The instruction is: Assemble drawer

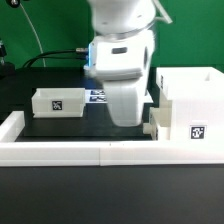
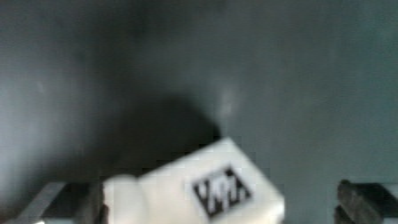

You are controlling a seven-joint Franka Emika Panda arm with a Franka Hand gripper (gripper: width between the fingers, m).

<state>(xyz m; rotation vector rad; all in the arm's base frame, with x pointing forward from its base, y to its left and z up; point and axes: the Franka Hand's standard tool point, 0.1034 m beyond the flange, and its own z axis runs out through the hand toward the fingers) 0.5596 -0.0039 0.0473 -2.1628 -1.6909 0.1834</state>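
Note:
The big open-fronted box housing stands at the exterior view's right with a tag on its front. One small tray with a tag sits at the left. A small white part shows beside the housing's lower left corner. My gripper is low over the table between tray and housing, its fingers hidden by the hand. In the wrist view a tilted white tagged part lies between the spread fingers, close to one and apart from the other. My gripper is open.
A long low white border wall runs along the front and turns back at the left. The marker board lies flat behind the arm. Dark table surface fills most of the wrist view.

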